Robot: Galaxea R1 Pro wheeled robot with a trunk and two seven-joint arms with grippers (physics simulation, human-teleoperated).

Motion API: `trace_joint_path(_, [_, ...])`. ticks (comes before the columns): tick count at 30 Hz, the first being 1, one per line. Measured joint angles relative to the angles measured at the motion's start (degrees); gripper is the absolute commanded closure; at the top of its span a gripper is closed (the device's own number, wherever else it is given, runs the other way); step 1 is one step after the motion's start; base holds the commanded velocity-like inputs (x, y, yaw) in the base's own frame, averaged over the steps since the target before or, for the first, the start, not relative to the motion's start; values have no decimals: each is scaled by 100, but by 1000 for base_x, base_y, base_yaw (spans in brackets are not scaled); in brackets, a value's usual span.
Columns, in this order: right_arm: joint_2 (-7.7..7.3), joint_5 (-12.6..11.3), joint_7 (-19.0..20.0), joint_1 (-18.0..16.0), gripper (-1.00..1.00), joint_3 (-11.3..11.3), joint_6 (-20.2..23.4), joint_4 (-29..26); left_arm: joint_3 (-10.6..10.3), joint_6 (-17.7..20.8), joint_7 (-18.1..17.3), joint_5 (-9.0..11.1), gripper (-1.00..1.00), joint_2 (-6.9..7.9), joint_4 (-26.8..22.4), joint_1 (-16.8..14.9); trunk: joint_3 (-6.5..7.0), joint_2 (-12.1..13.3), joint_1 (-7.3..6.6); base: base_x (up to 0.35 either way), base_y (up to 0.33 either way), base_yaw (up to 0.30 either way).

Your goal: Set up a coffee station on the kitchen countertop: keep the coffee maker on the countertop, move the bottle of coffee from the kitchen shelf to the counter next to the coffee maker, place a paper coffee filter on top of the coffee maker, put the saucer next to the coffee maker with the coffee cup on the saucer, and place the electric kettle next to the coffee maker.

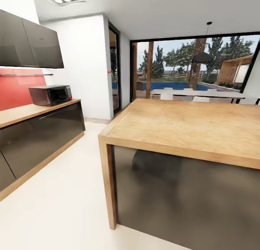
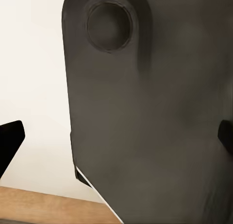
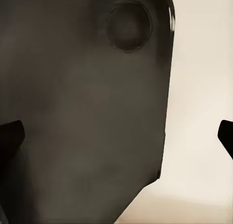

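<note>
The kitchen countertop point(image 1: 25, 112) is the one task thing I can see: a wood-topped run along the left wall in my head view, with dark glossy cabinet fronts under it and a red backsplash point(image 1: 14, 90) behind. I cannot make out a coffee maker, bottle, filter, saucer, cup or kettle on the part of it that I see. A microwave point(image 1: 50, 95) sits at the counter's far end, close to its back edge, just beside the white wall. Dark wall cabinets point(image 1: 30, 43) hang above the counter. Across the pale floor point(image 1: 57, 199), well apart from the countertop, stands a kitchen island point(image 1: 187, 127) with a bare wooden top and a dark glossy side panel; its near left corner rests on a wooden leg. Beyond the island a large window point(image 1: 191, 62) looks onto a pool and trees, with a white dining table point(image 1: 195, 93) and a dark pendant lamp point(image 1: 201, 57) in front of it. My left pincer point(image 2: 116, 141) hangs with its two dark fingertips point(image 2: 9, 141) set wide apart, clamping nothing, a dark rounded part of my own body between them and a wooden strip beneath. My right pincer point(image 3: 116, 139) is likewise spread, fingertips point(image 3: 9, 139) wide apart and holding nothing.
</note>
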Motion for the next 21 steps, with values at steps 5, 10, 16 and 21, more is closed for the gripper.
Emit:
trace_joint_path(5, [61,6,40,-9,-100,9,40,-58,-14,-8,-9,-8,-100,-17,20,6,2,1,0,0,0,0])
trace_joint_path(10, [207,21,34,-10,-100,16,25,-198,-16,-20,-8,-5,-100,-8,-24,5,2,1,0,0,0,0])
trace_joint_path(16, [384,1,32,-10,-100,-13,19,-392,-16,-27,-8,-4,-100,-8,-33,6,2,1,0,0,0,0])
trace_joint_path(21, [379,0,32,-10,-100,-21,16,-536,-16,-26,-8,-7,-100,-8,-37,4,2,1,0,0,0,-12])
